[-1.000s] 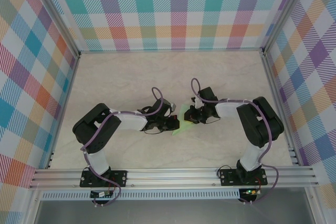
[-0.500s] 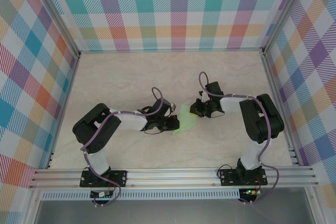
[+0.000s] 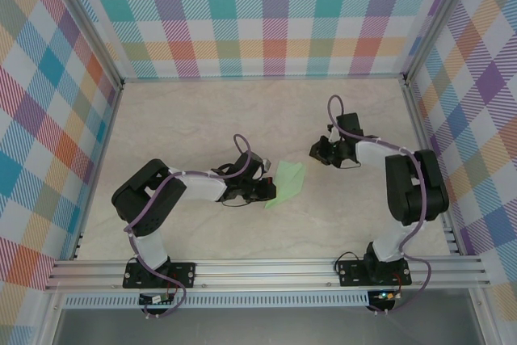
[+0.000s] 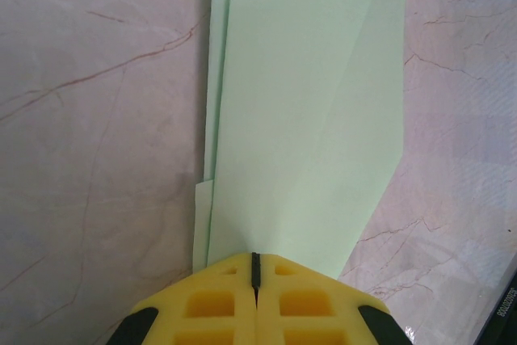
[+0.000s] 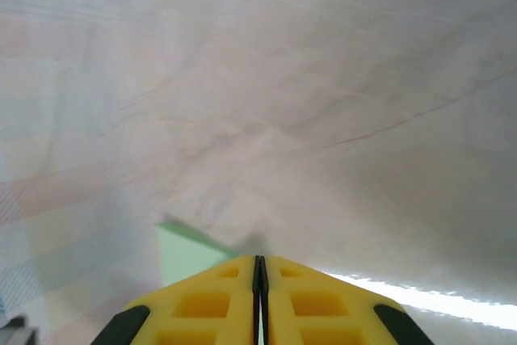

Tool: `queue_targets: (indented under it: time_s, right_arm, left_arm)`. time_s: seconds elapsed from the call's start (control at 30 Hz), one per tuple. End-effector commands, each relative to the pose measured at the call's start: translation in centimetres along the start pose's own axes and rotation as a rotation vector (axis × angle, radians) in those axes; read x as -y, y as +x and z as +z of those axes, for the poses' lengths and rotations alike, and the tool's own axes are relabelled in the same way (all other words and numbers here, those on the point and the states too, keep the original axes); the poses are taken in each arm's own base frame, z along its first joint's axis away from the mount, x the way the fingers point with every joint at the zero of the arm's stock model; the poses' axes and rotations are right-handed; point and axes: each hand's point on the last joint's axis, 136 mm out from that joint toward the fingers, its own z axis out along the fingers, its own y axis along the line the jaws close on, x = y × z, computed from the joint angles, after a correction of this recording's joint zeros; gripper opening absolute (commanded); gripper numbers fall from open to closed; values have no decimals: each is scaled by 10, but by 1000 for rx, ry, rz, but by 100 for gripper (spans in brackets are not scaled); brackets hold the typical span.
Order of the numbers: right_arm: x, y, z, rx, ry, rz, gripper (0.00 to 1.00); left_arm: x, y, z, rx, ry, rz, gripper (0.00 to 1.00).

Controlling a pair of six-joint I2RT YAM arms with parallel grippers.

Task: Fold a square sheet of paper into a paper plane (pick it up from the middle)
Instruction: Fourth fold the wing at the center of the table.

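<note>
Since the plaid walls [image 3: 258, 14] are the biggest thing around, I'll start there: they stand well back from the green paper [image 3: 287, 182] on its left, far and right sides. Under the paper is the bench [image 3: 202, 119], pale with a marble look, and it runs out well past the paper every way.

My left arm [image 3: 161, 195] comes in low from the paper's left with the elbow bent. My right arm [image 3: 408, 187] sits off to the paper's right, its wrist reaching in toward the paper's far tip.

The paper itself is folded into a long narrow piece with one slanted, pointy end. In the left wrist view the paper [image 4: 307, 119] shows stacked layers and a diagonal crease, and it looks like it's lying flat on the bench.

My left fingers [image 3: 262, 192] are at the paper's near-left end. Up close, those yellow fingers [image 4: 242, 276] are pressed together and pushing down on top of that end of the paper.

My right fingers [image 3: 317, 151] are just past the paper's far tip, not touching it and holding nothing. In the right wrist view they're just slightly apart, and a blurry corner of the paper [image 5: 190, 250] pokes out just left of them.
</note>
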Motion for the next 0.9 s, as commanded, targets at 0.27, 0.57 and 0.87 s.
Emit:
queue_targets:
  time_s: [0.27,0.57,0.87]
  right_arm:
    - [-49,94,9,-151,-131,-20,11]
    - [-57,113,37,-234,-136,-18,11]
    - [-41,123,55,-292,-91,-10,11]
  left_arm:
    - [-46,41,8,-141,-145,-62,0]
    - [-44,40,6,-136,-143,-61,0]
    - [-38,36,4,-130,-128,-57,0]
